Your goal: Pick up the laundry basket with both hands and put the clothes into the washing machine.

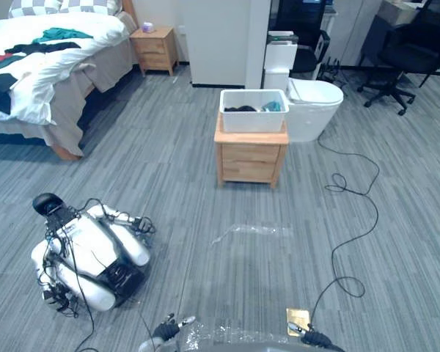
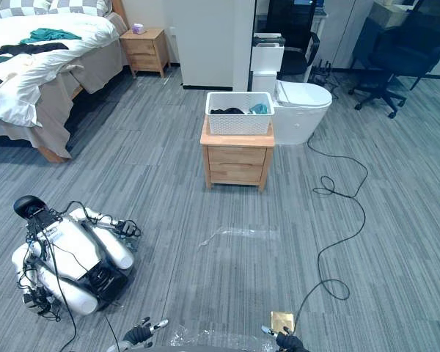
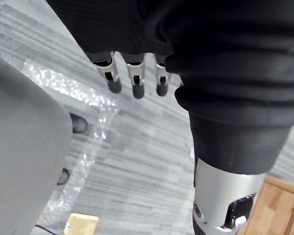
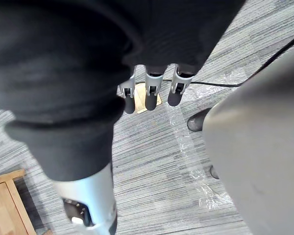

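Low at the left, the left hand hangs over the grey floor, fingers straight and relaxed, empty. Ahead at centre, a white perforated laundry basket sits on a wooden nightstand, with dark and teal clothes inside. The right hand is equally loose and holds nothing.
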Robot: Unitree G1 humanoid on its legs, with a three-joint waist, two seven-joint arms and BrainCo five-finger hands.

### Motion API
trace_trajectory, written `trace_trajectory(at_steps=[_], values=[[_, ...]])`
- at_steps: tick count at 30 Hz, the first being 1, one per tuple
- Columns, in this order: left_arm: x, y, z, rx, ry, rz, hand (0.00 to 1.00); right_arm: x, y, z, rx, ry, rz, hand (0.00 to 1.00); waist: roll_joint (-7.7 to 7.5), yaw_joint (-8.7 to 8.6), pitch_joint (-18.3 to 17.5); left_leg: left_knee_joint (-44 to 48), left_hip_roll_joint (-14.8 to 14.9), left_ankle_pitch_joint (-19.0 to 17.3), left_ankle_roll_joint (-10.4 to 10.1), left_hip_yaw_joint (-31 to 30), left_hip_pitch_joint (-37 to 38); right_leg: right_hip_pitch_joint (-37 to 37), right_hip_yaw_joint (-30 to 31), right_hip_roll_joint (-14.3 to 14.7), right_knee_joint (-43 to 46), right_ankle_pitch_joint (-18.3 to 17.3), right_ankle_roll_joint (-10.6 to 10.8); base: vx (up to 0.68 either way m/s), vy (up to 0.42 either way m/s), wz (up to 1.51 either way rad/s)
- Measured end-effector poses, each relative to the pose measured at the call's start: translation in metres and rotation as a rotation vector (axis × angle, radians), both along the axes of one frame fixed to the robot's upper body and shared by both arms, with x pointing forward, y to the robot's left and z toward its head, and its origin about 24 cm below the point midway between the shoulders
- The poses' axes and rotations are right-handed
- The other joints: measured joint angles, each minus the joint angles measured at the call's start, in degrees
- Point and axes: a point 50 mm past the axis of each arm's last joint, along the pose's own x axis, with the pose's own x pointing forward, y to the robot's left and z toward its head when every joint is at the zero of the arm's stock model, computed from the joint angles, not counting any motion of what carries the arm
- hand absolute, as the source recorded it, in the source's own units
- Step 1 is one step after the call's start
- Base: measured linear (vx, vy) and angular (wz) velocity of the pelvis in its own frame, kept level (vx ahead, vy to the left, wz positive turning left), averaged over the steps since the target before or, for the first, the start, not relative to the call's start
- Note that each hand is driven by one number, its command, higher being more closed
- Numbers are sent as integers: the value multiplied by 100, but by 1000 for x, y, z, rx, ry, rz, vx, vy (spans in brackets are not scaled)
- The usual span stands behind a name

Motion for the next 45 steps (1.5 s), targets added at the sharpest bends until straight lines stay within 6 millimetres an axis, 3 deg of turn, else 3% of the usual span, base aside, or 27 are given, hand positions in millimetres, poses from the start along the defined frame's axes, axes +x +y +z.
trace_trajectory(at_steps=[7, 8, 10, 12, 14, 16, 18, 20, 23, 24, 26, 27, 29, 30, 31, 32, 34, 35, 37, 38, 41, 42, 43, 44, 45], values=[[1, -1, 0, 1, -1, -27, 0, 0, 0, 0, 8, 0, -15, 0, -17, -1, 3, -169, -20, 64, 28, 80, 35, -115, 65, -9, 37, -8, 10, -15, -11, -5], [2, -1, 0, 2, -2, -29, 0, 0, 0, 0, 10, -1, -21, 0, -35, -6, 25, -155, -27, 53, 42, 68, 14, -156, 46, -26, 167, -79, 103, 26, 5, 6], [6, -1, 1, 1, -12, -36, 0, 0, -2, 0, 13, -5, -49, 0, -14, -9, 71, -72, -43, 15, 95, 9, -10, -411, -93, -78, 756, -322, 246, 17, 6, 10], [9, -3, 2, -9, -19, -22, 0, 2, -4, 1, 19, -20, -85, 0, -16, -5, 238, 11, -74, -68, 215, -20, 85, -933, -326, -215, 2189, -647, 358, -36, 31, 8], [11, 0, 3, 0, -32, -15, 0, 5, -4, 2, 28, -41, -122, 0, -50, -10, 383, 38, -174, -138, 293, -1, 299, -1631, -484, -487, 3968, -713, 337, -17, 68, 2], [11, 4, 3, 6, -32, 4, 0, 5, -3, 2, 38, -45, -133, 0, -151, -22, 407, 33, -239, -232, 345, -7, 514, -1884, -629, -704, 4624, -793, 305, 52, 63, -2], [9, 5, 3, -2, -33, 47, 0, 5, -3, 2, 45, -48, -140, 0, -140, -21, 409, 81, -195, -425, 364, -24, 594, -2027, -936, -797, 4355, -900, 191, 104, 62, -9], [9, 4, 2, -12, -26, 68, 0, 7, -5, 2, 52, -58, -158, 0, -79, -62, 420, 123, -26, -555, 360, -56, 550, -2128, -1080, -597, 3142, -824, 117, 235, 3, -2], [8, 4, 2, -20, -20, 69, 0, 11, -6, 3, 55, -64, -178, 0, -44, -180, 478, 126, 244, -731, 110, -225, 590, -2139, -1118, -290, 1145, 19, 108, 341, -90, 20], [9, 6, 2, -23, -23, 86, 0, 10, -6, 3, 58, -61, -187, 0, -57, -196, 486, 143, 299, -826, 18, -265, 662, -2139, -1059, -264, 881, 253, 144, 509, -191, 41], [7, 7, 2, -33, -27, 124, 0, 7, -6, 2, 67, -54, -212, 0, -58, -214, 479, 323, 482, -1161, -222, -384, 836, -2089, -947, -181, 910, 378, -42, 440, -202, 49], [6, 9, 2, -36, -29, 156, 0, 7, -7, 2, 67, -53, -215, 0, 36, -226, 431, 533, 733, -1394, -398, -459, 917, -2060, -936, -1, 1146, 574, -302, 716, -327, 48], [7, 13, 3, -35, -38, 189, 0, 10, -3, 2, 78, -59, -210, 0, -42, -144, 362, 1758, 921, -1376, -520, -568, 465, -1885, -1030, 196, 1286, 410, -572, 617, -290, 27], [9, 14, 3, -35, -44, 198, 0, 10, -3, 3, 79, -66, -215, 0, -20, -138, 373, 2736, 962, -1252, -620, -596, 92, -1736, -1059, 296, 1265, 300, -658, 455, -254, 1], [9, 7, 3, -60, -52, 229, 0, 14, -7, 4, 65, -80, -198, 0, 115, -144, 452, 4240, 1071, -750, -643, -636, -438, -1363, -1049, 455, 1116, 163, -758, 678, -359, -20], [12, 4, 4, -70, -65, 238, 0, 18, -12, 6, 43, -89, -150, 0, 241, -31, 519, 5575, 1224, -549, -692, -682, -920, -995, -944, 631, 967, 134, -812, 561, -268, -39], [21, 6, 7, -68, -108, 237, 0, 28, -7, 8, 38, -96, -57, 0, 165, 141, 637, 6930, 1236, -587, -694, -584, -1467, -367, -655, 717, 795, 84, -888, 490, -238, -63], [26, 9, 10, -62, -130, 239, 0, 31, -2, 8, 41, -98, -21, 0, 97, 163, 685, 7162, 1240, -601, -671, -486, -1712, -112, -536, 700, 728, 73, -903, 524, -255, -60], [32, 11, 13, -64, -164, 246, 0, 47, 5, 12, 47, -137, 4, 0, 28, 180, 727, 7063, 1228, -671, -560, -290, -2281, 256, -342, 688, 551, 48, -940, 397, -141, -48], [35, 10, 14, -75, -178, 267, 0, 57, 7, 15, 39, -160, 7, 0, 73, 237, 761, 6589, 1191, -734, -466, -195, -2613, 468, -164, 679, 405, 20, -972, 367, -24, -76], [31, 9, 13, -92, -171, 306, 0, 66, 10, 18, 41, -192, 9, 0, 75, 442, 817, 4294, 989, -718, -461, -25, -2885, 880, 163, 522, 113, -214, -783, 371, 74, -77], [27, 10, 12, -90, -164, 318, 0, 67, 9, 19, 38, -202, 7, 0, 85, 460, 809, 2860, 886, -553, -556, 31, -2812, 1032, 207, 454, -16, -473, -755, 375, 153, -46], [20, 8, 9, -95, -147, 336, 0, 63, 6, 19, 28, -199, 5, 0, 221, 453, 767, 1540, 913, -252, -543, 134, -2710, 1201, 203, 494, -136, -719, -687, 379, 176, -36], [19, 6, 8, -102, -140, 348, 0, 60, 3, 18, 22, -191, -1, 0, 286, 447, 758, 1240, 923, -189, -545, 161, -2712, 1288, 211, 528, -160, -802, -662, 469, 257, -19], [14, 9, 7, -101, -131, 374, 0, 49, -2, 15, 15, -164, -24, 0, 286, 469, 731, 1249, 865, 26, -379, 189, -2762, 1452, 213, 482, -106, -1028, -581, 346, 226, -9]])
